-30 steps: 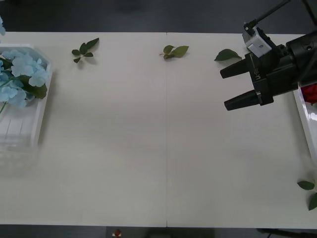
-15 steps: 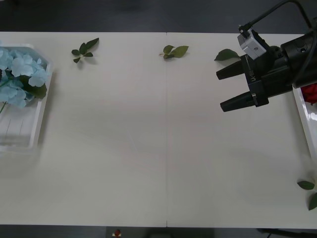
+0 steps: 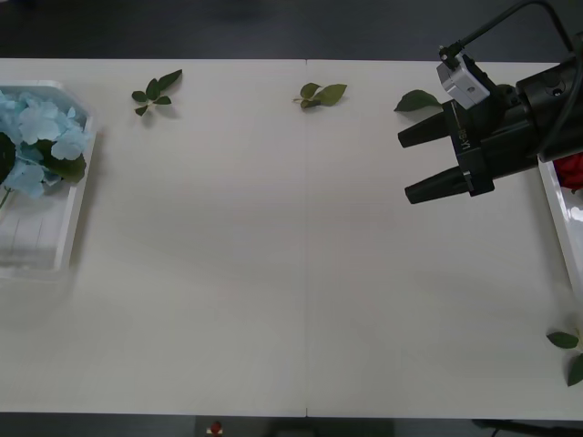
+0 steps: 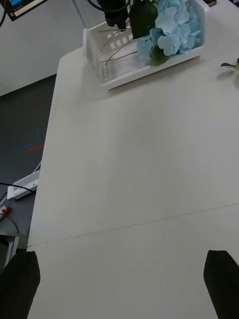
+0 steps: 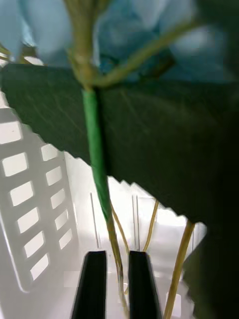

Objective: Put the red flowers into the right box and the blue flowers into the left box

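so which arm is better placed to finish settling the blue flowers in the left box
Left. The left gripper is inside the left box, right at a stem of the blue flowers. The right gripper hangs open across the table, beside the right box.

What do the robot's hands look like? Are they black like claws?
Yes. The right gripper has two long black fingers shaped like pointed claws, on a chunky black wrist. A small white-grey box sits on top with a thin black cable curving away. The left gripper also has two narrow, flat black fingers.
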Available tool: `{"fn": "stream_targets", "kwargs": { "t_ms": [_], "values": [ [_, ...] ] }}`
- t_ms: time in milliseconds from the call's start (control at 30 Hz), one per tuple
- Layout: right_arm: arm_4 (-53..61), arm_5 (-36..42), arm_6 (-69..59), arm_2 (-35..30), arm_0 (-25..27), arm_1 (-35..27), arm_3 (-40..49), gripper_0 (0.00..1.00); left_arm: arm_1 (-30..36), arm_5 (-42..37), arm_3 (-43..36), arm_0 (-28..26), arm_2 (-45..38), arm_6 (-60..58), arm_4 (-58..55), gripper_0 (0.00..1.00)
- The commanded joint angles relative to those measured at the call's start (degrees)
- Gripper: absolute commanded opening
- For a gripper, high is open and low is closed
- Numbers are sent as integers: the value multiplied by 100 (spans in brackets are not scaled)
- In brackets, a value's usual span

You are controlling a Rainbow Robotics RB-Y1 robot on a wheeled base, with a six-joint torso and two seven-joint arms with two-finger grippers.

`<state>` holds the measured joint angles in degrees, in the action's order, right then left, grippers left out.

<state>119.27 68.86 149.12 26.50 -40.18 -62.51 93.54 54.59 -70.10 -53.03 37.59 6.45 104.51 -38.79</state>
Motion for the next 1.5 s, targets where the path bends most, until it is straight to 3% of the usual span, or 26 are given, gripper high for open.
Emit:
{"fn": "stream_targets", "kwargs": {
  "t_ms": [33, 300, 633, 900, 1167, 1400, 1500],
  "values": [
    [18, 31, 73, -13, -253, -34, 6, 100, 60, 93, -24, 64, -38, 139, 21, 100],
    [18, 31, 73, -13, -253, -34, 6, 100, 60, -12, -41, 126, -557, 640, -49, 100],
    [18, 31, 73, -13, -253, -34, 6, 100, 166, -1383, -173, 503, -2033, 1853, -58, 100],
    [18, 31, 73, -13, -253, -34, 6, 100, 245, -2508, -1008, 495, -2666, 2706, -682, 100],
    [18, 31, 73, -13, -253, -34, 6, 100, 324, -3176, -1122, 495, -2508, 3681, -2361, 100],
    [18, 31, 73, -13, -253, -34, 6, 100, 315, -3185, -1122, 495, -1857, 5017, -3969, 100],
    [18, 31, 73, -13, -253, -34, 6, 100, 315, -3168, -1122, 495, -1453, 5049, -4760, 100]
  ]
}}
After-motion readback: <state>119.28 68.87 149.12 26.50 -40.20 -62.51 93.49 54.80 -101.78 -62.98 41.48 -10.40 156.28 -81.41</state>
